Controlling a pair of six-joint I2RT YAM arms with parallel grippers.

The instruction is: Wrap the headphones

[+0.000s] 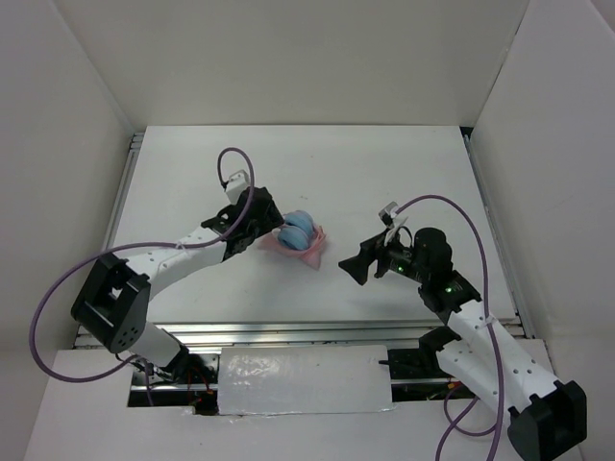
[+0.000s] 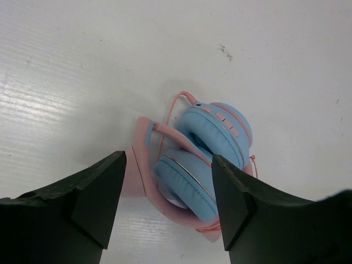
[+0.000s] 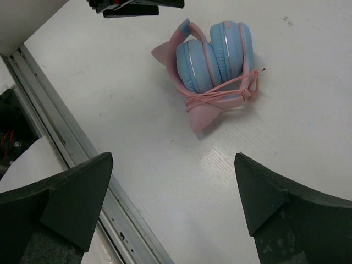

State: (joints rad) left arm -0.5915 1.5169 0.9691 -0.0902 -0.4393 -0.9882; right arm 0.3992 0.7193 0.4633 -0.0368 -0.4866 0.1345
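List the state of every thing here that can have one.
headphones: folded, ear cups together, lying on the table.
cable: wound around the folded headphones.
left claw: open, empty, apart from the headphones.
right claw: open, empty, apart from the headphones.

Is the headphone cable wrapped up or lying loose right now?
Wrapped. The pink cable runs in several strands across the folded headphones, bundled close against them; no long tail lies on the table.
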